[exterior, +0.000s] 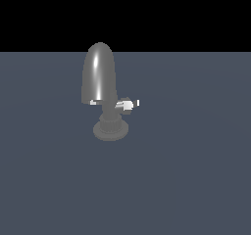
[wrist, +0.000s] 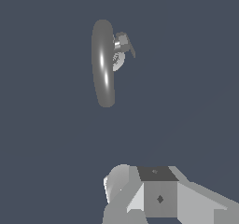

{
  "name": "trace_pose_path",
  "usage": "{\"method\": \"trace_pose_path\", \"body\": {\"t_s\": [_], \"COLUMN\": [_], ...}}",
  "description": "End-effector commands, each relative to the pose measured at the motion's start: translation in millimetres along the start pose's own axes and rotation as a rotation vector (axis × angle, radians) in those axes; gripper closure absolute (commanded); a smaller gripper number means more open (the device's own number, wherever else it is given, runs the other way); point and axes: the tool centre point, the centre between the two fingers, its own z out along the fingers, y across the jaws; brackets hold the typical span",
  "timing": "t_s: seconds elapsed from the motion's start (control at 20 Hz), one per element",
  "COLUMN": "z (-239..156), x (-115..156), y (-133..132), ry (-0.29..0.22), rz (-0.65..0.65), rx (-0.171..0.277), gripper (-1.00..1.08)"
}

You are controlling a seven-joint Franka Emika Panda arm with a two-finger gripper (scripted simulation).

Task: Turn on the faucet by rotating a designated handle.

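Observation:
The faucet stands upright on the grey floor, a glossy dark-grey dome over a short neck and a round ribbed base. The handle, a small pale stubby lever with a thin crossbar tip, sticks out from under the dome toward the exterior view's right. In the wrist view the faucet appears from above with the handle beside it. My gripper shows only as grey blocky parts at the frame's edge, far from the faucet and touching nothing. The arm is absent from the exterior view.
A tiny white sliver pokes out under the dome on the exterior view's left. A flat blue-grey floor spreads all around the faucet, under a black background.

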Motion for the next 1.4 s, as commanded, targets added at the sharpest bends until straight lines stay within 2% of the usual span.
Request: {"method": "trace_pose_path", "body": {"t_s": [0.0, 0.35, 0.65, 0.9, 1.35], "z": [0.0, 0.4, 1.8, 4.5, 15.2], "x": [0.0, 5.5, 19.2, 37.5, 80.5], "y": [0.0, -2.0, -6.4, -11.3, -19.0], "ry": [0.0, -0.02, -0.071, -0.137, -0.294], "rz": [0.0, 0.017, 0.06, 0.116, 0.25], "rx": [0.0, 0.008, 0.027, 0.053, 0.113], "gripper": [1.08, 1.08, 1.08, 1.08, 1.08]}}
